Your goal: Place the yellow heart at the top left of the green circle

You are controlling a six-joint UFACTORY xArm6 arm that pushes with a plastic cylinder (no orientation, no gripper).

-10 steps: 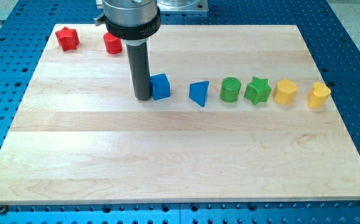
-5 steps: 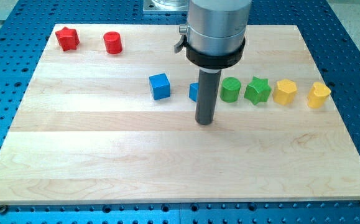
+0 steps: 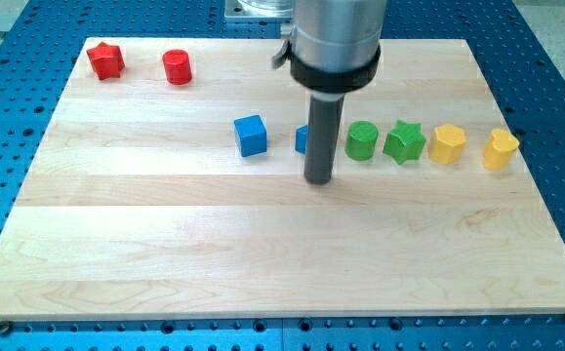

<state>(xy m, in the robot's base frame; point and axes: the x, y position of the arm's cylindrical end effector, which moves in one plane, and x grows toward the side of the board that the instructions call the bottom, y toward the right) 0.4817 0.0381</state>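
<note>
Landmark: green circle [image 3: 361, 140], mid-board.

Far to its left, at the board's top-left corner: red star [image 3: 105, 60], red cylinder [image 3: 177, 67]. Nearer left: blue cube [image 3: 250, 135]. Just left of it: my tip [image 3: 317, 181], the rod hiding most of a second blue block [image 3: 302, 139]; contact uncertain. No jaws; tip carries nothing.

Right of it: green star [image 3: 404, 141], yellow block [image 3: 447, 144], then yellow heart [image 3: 501, 149], farthest right. Heart likely light, rigid, slides easily; push its right flank.
</note>
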